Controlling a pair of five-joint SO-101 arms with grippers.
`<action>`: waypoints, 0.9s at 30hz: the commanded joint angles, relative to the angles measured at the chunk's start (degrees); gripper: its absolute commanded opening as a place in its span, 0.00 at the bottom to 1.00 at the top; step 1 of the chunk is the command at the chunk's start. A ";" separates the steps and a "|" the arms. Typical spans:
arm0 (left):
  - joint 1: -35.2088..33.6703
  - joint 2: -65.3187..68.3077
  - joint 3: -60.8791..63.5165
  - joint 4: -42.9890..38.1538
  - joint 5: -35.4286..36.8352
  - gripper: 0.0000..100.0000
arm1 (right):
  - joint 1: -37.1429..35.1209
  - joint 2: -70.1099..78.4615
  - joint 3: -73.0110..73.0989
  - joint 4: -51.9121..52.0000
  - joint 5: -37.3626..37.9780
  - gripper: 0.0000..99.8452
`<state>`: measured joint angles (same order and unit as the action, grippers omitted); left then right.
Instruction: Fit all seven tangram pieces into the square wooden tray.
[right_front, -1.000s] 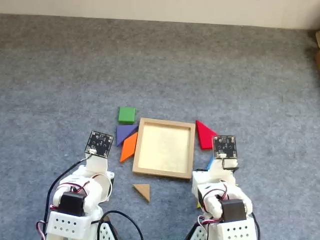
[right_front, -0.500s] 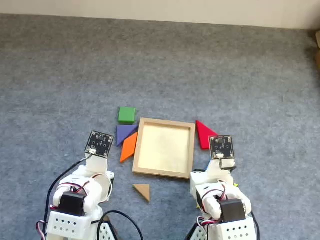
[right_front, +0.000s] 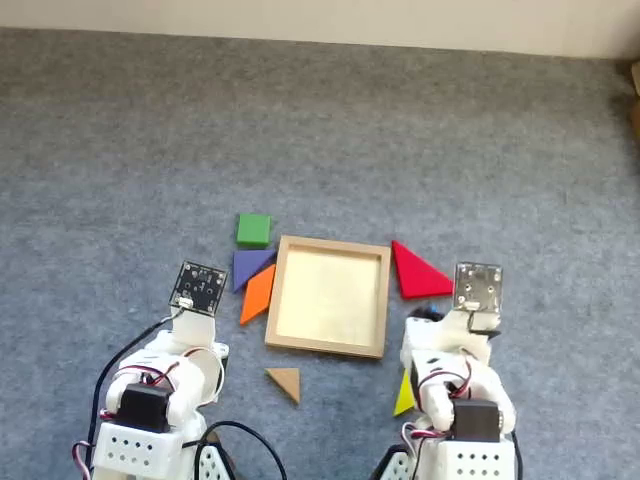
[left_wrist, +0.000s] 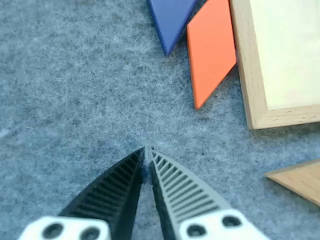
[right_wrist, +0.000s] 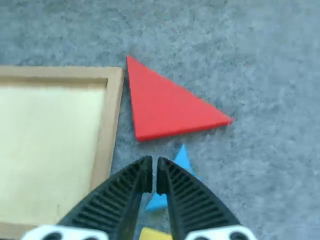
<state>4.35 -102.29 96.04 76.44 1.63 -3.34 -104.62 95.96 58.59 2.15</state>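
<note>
Judging from their look, the seven pieces are taken to be thin, stiff and light, smooth-faced and lying flat on the grey carpeted worktop (right_front: 140, 140). Each is probably best pinched across two opposite edges, since little height is offered for a grip.

At the left, the left claw (left_wrist: 146, 156) is held pressed together over bare carpet. Beyond it are seen a green square (right_front: 253, 230), a purple triangle (right_front: 249, 266) and an orange parallelogram (right_front: 258, 293), the last just beside the tray's left rim.

The square wooden tray (right_front: 329, 244) is pale and shallow, with its floor bare. A tan triangle (right_front: 285, 382) lies apart from its near edge.

To the right, a large red triangle (right_front: 414, 272) lies just beside the right rim. A small blue triangle (right_wrist: 182, 161) and a yellow piece (right_front: 404, 395) are found close by. The right claw (right_wrist: 154, 173) is all but pressed together, gripping nothing, over the blue triangle.
</note>
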 joint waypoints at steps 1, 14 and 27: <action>-0.48 -1.27 1.10 0.09 0.53 0.00 | 1.80 -0.92 -0.31 -2.86 9.93 0.04; -0.48 -1.27 1.10 0.09 0.53 0.00 | 1.98 14.11 -22.20 8.57 13.80 0.05; -0.48 -1.27 1.10 0.09 0.53 0.00 | -0.22 47.78 -41.71 8.48 19.96 0.31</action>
<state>4.35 -102.29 96.04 76.44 1.63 -1.93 -62.15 59.47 66.86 19.65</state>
